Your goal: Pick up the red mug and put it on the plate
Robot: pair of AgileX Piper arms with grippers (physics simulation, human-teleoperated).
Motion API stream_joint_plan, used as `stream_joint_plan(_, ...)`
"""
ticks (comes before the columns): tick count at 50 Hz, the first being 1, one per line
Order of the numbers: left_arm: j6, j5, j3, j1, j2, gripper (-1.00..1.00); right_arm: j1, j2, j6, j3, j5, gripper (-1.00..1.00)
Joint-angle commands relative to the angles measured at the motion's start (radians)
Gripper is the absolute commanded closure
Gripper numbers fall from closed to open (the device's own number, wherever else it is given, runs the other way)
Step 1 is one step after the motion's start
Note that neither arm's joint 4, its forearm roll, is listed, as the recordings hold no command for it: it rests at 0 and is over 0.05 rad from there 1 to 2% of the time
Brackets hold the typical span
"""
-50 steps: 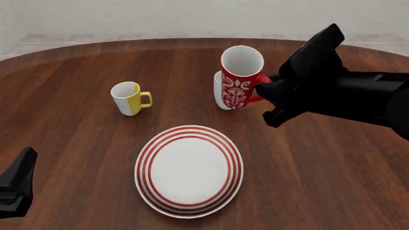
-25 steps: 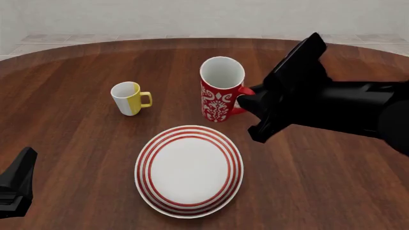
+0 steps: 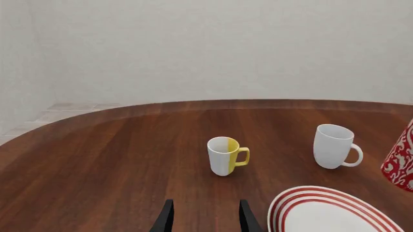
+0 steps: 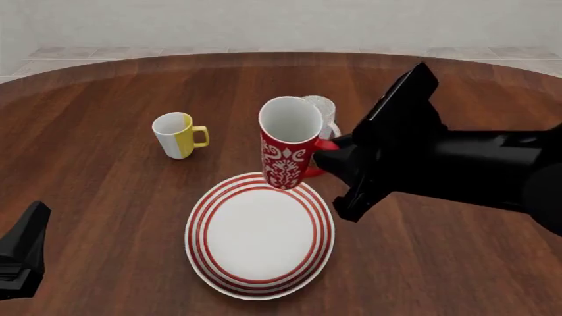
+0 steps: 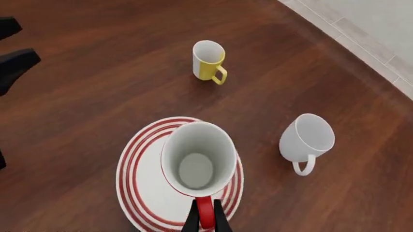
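While the right gripper [image 5: 205, 218] has its jaws clamped on the red handle, the red mug [image 4: 288, 151] hangs upright above the far rim of the plate [image 4: 260, 234] (whether its base touches the rim cannot be told). Behind it, toward the surface's [image 4: 105, 197] far edge, stands the white mug [image 4: 323, 113], just beside the raised one. A yellow-and-white mug [image 4: 178, 135] sits apart toward the left edge. At the near left corner the left gripper [image 3: 204, 220] waits with jaws parted, holding nothing, bare wood around it.
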Motion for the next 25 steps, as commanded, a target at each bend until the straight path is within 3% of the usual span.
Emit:
stream_joint_plan(1, 0.002, -0.004, 0.003, -0.001, 0.000, -1.00, 0.032, -0.018, 0.034, 0.012, 0.005, 1.00)
stream_joint_plan(25, 0.007, 0.001, -0.005, -0.004, 0.001, -1.00, 0.041, -0.012, 0.128, 0.080, -0.050, 1.00)
